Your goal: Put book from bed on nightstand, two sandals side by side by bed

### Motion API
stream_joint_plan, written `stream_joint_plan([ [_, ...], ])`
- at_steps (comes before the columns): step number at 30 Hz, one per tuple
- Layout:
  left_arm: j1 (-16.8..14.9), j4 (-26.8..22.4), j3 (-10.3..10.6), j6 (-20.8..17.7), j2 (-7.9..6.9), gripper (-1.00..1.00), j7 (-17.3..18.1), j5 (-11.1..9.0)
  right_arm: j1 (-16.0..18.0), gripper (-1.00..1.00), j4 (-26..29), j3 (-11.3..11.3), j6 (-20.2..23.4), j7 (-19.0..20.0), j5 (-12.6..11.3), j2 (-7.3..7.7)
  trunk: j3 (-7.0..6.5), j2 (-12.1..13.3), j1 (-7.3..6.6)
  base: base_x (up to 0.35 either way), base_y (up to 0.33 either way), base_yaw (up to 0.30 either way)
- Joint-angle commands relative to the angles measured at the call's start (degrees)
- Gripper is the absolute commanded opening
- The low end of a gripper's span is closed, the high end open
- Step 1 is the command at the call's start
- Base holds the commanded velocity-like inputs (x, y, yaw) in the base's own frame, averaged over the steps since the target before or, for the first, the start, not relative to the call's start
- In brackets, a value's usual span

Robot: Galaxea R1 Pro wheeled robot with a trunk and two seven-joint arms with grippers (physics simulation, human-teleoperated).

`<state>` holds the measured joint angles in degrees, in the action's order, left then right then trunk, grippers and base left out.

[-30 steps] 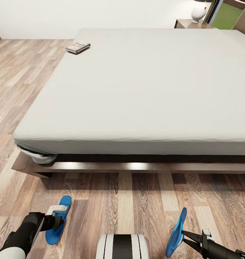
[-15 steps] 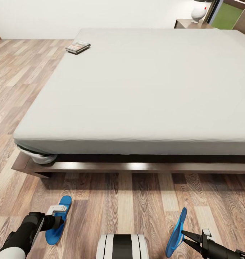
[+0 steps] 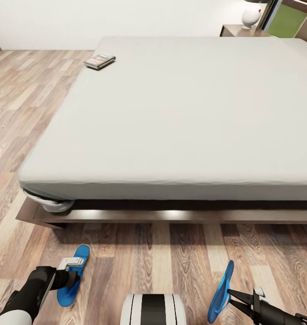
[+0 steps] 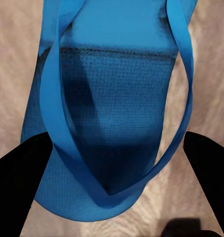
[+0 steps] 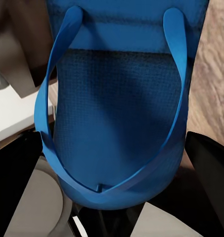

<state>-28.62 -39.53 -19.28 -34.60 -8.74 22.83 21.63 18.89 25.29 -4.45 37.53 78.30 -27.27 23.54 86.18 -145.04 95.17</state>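
Two blue sandals are in my grippers, low over the wood floor in front of the bed (image 3: 171, 117). My left gripper (image 3: 73, 271) is shut on one sandal (image 3: 77, 258), which it holds nearly flat; in the left wrist view that sandal (image 4: 117, 98) sits between the black fingers (image 4: 18, 187). Over at the right, the other sandal (image 3: 222, 289) stands on edge with my right gripper (image 3: 230, 296) shut on it, and it shows again as the sandal (image 5: 122, 108) in the right wrist view. The book (image 3: 99, 60) lies on the mattress near its far left corner. A nightstand (image 3: 239, 30) stands beyond the bed's far right.
A white lamp (image 3: 251, 13) stands on the nightstand. The bed's dark frame (image 3: 171, 215) juts out low along the near side, with bunched sheet at its left corner (image 3: 54, 204). Plank floor (image 3: 18, 104) runs along the bed's left side. My base (image 3: 153, 309) is at the bottom centre.
The whole view has shifted slightly, so the camera moved: the bed sits a little lower in the picture. Both sandals stay in the same place relative to my grippers.
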Motion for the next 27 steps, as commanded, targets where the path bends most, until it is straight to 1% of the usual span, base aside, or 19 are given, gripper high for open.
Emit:
stream_joint_plan([
  [1, -0.03, -0.04, -0.23, -0.11, 0.04, -1.0, 0.55, 0.59, 0.0, -1.0, 0.02, -0.03, 0.53, 0.09, -0.16, 0.01, 0.04, -0.01, 0.01, 0.166, 0.161, 0.0],
  [6, -0.03, -0.02, -0.23, -0.1, 0.04, -1.0, 0.5, 0.59, 0.0, -1.0, 0.02, -0.03, 0.53, 0.09, -0.16, 0.01, 0.04, -0.01, 0.01, 0.084, 0.077, 0.0],
  [25, -0.03, -0.02, -0.23, -0.11, 0.05, -1.0, 0.38, 0.61, 0.0, -1.0, 0.02, -0.03, 0.0, 0.1, -0.16, 0.01, 0.04, -0.01, 0.01, 0.002, 0.002, 0.0],
  [27, -0.03, -0.02, -0.23, -0.11, 0.05, -1.0, 0.39, 0.61, 0.0, -1.0, 0.02, -0.03, 0.03, 0.1, -0.16, 0.01, 0.48, -0.04, 0.06, 0.0, 0.0, 0.0],
])
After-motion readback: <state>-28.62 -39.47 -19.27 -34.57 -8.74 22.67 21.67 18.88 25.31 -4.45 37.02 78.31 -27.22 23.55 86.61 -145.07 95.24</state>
